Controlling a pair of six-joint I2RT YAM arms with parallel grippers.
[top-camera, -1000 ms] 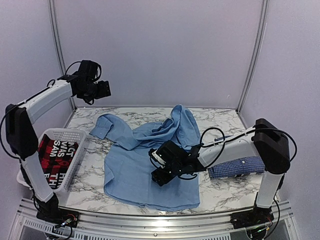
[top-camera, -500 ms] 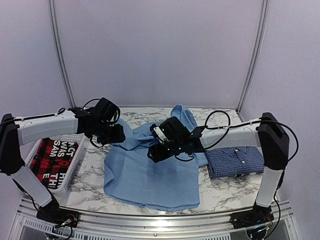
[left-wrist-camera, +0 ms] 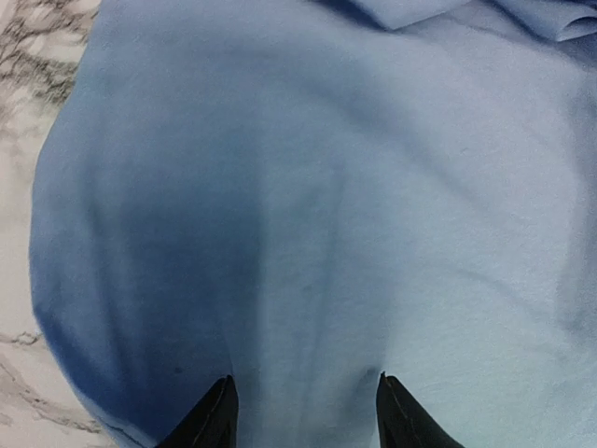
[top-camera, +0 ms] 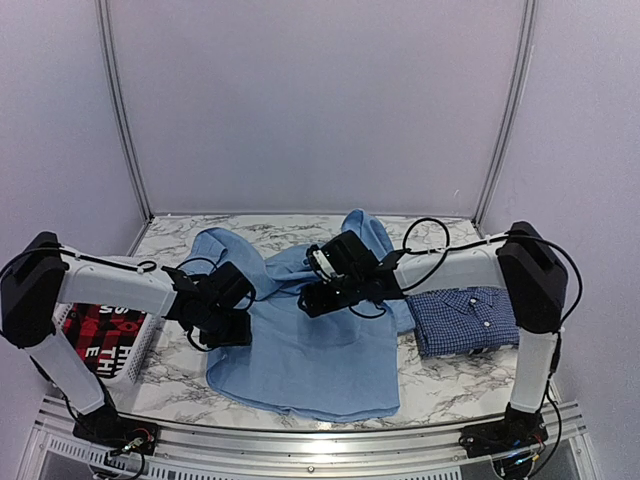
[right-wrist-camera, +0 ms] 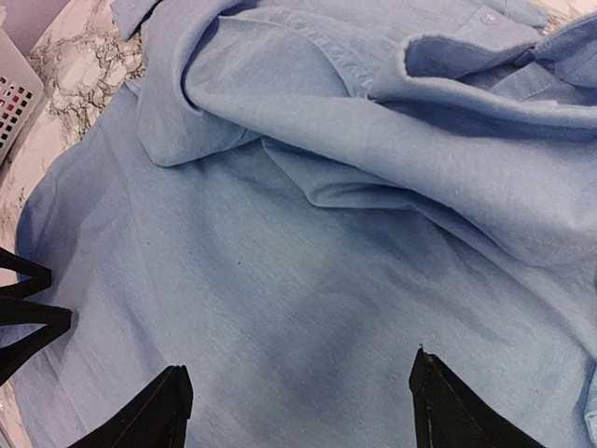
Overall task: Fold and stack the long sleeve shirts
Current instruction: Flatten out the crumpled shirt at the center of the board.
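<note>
Now my left end effector (left-wrist-camera: 303, 409) is down on the light blue shirt (top-camera: 310, 355), fingers apart; my right end effector (right-wrist-camera: 298, 387) hovers above it, fingers wide apart.

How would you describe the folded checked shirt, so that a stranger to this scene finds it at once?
Look at the marble table, on its right side. A small folded shirt lies flat there, next to the spread-out light blue shirt. It alone is dark blue with a fine white check.
</note>
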